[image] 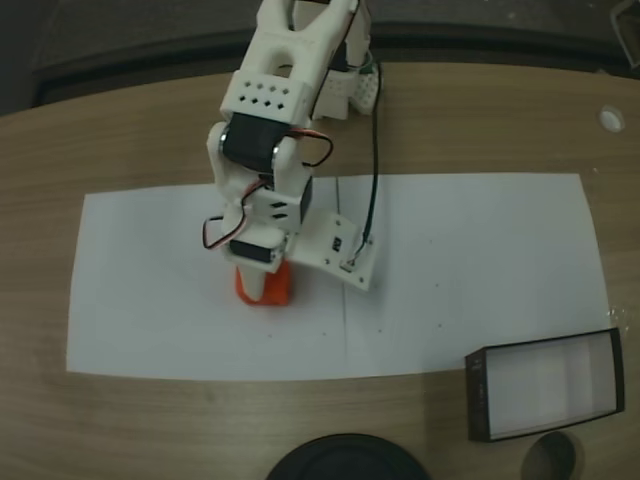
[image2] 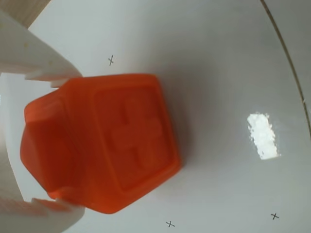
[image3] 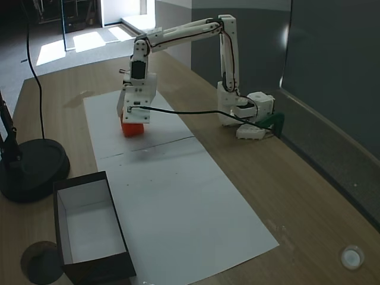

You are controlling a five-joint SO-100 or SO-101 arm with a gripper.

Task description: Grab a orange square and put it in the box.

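Jaws (image2: pixel 46 141) closing on the orange square (image2: pixel 109 141), which rests on white paper (image: pixel 470 250) over the bench (image: pixel 120 130); the box (image: pixel 480 395) lies well apart.

The hand (image: pixel 263 288) sits over the orange square (image: pixel 279 291) on the paper (image: pixel 480 260).

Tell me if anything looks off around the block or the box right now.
Nothing stands out. The orange square sits on the white paper between the pincer fingers, intact. The box stands upright and empty at the paper's edge, with no spill or damage that I can see.
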